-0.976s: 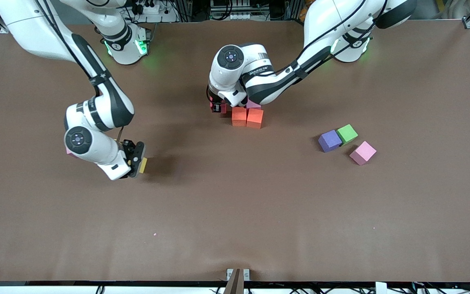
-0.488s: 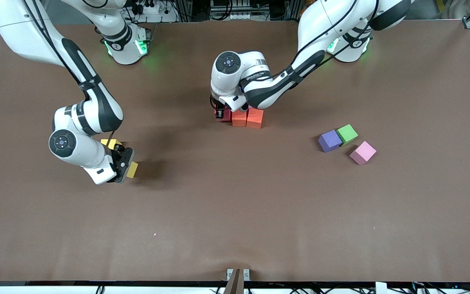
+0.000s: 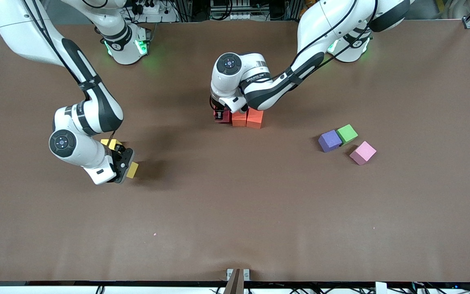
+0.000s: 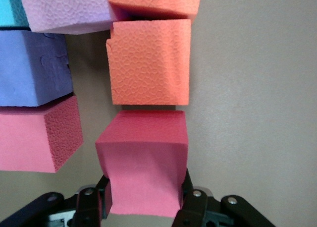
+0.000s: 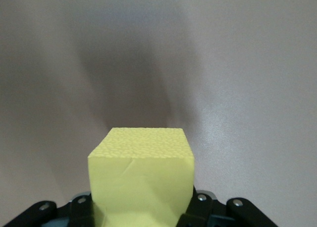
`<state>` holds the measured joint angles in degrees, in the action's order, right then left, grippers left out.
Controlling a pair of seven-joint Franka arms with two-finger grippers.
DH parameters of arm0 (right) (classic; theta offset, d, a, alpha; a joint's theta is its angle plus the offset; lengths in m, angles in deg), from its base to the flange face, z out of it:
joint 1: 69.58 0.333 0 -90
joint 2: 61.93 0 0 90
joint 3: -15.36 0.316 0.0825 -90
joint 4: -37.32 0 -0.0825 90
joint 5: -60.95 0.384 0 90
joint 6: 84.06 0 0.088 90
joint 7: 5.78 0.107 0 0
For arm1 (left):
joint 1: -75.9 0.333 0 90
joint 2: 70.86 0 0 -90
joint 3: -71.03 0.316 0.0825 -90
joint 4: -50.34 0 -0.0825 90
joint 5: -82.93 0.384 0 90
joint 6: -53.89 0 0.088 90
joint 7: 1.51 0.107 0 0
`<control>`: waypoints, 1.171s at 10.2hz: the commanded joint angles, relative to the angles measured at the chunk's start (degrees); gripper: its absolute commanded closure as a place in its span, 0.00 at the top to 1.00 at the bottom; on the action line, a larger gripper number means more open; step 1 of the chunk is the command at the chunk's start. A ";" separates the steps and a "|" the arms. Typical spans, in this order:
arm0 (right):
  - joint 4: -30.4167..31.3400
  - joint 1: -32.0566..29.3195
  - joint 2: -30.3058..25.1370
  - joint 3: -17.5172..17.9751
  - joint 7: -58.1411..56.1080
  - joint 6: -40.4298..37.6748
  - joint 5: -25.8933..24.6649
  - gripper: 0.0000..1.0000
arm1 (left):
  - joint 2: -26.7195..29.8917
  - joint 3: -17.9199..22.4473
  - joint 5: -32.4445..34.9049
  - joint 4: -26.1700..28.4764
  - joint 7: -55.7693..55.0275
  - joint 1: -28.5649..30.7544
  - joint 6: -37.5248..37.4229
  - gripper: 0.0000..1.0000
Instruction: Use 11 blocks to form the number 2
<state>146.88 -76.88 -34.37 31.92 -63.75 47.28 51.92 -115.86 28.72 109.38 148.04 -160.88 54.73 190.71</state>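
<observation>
Evidently light, soft foam, the red block (image 4: pixel 143 162) is gripped on opposite flat faces by the left gripper (image 3: pixel 220 115) beside the orange blocks (image 3: pixel 247 118), while the right gripper (image 3: pixel 124 167) grips a yellow block (image 5: pixel 141 175) above bare table (image 3: pixel 235 212).

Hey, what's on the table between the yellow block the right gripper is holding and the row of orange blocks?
Nothing: the front view shows bare table between the yellow block and the orange blocks.

You've got a red block (image 4: pixel 143 162) pinched upright, beside two orange blocks (image 3: pixel 247 118) mid-table; a yellow block (image 5: pixel 141 180) held off the table; purple (image 3: pixel 329 141) and pink (image 3: pixel 362 152) blocks lie loose nr left arm's end.
</observation>
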 commanded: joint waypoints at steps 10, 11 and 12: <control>-0.67 -0.17 0.48 0.49 1.11 -0.12 -0.29 0.47 | -1.41 3.02 6.25 0.56 -11.05 -2.74 2.14 0.40; -0.67 -0.17 0.48 0.49 1.11 -0.21 -0.29 0.47 | -1.41 3.02 6.25 0.65 -11.05 -2.74 2.14 0.40; -0.67 -0.17 0.48 0.49 1.11 -0.21 -0.29 0.47 | -1.41 3.02 6.25 1.00 -11.05 -2.74 2.14 0.40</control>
<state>146.88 -76.86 -34.34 31.97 -63.59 47.28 51.92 -117.56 31.56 111.85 148.23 -160.87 52.79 191.87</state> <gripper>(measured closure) 0.419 0.463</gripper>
